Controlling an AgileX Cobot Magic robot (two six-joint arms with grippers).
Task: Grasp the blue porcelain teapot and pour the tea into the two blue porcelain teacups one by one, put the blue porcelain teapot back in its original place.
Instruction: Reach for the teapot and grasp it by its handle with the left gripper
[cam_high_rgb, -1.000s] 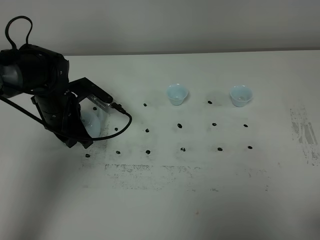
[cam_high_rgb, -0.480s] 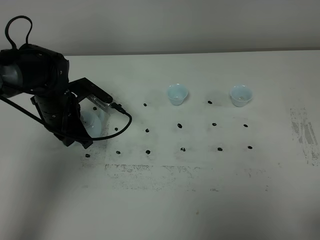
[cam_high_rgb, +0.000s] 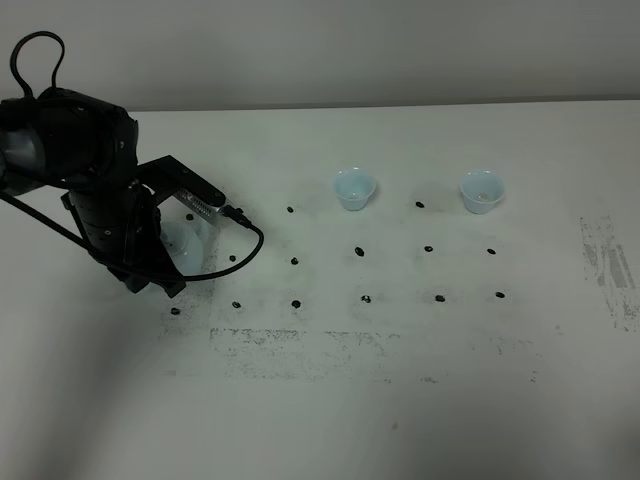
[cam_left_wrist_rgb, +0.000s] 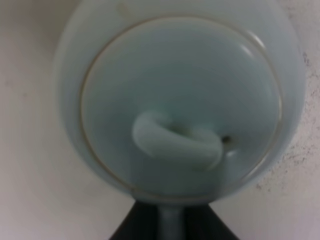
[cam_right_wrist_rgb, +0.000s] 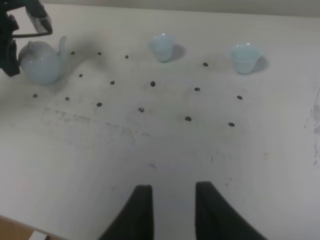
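Sitting at the left of the high view, the teapot (cam_high_rgb: 183, 245) stands upright on the table (cam_high_rgb: 400, 420), mostly hidden by the black left arm (cam_high_rgb: 95, 190) that bends over it. The left gripper (cam_left_wrist_rgb: 171, 225) has its dark fingers (cam_left_wrist_rgb: 135, 227) pressed against the loop handle (cam_left_wrist_rgb: 171, 220) from both sides, jaws drawn nearly together with only that thin handle between them. Its wrist camera looks straight down on the lid (cam_left_wrist_rgb: 180, 75), which is seated in place, with the knob (cam_left_wrist_rgb: 177, 142) near its middle. In the right wrist view the spout (cam_right_wrist_rgb: 63, 44) rises on the side toward the cups. These stand upright in the upper middle of the high view, well apart from the teapot: the left cup (cam_high_rgb: 354, 188) and, further right, the right cup (cam_high_rgb: 481, 190); whether either has tea in it I cannot tell. Small black dots (cam_high_rgb: 360, 251) mark the table in rows between and below them. The right gripper (cam_right_wrist_rgb: 172, 210) hangs above the table, jaws parted a moderate way, holding nothing
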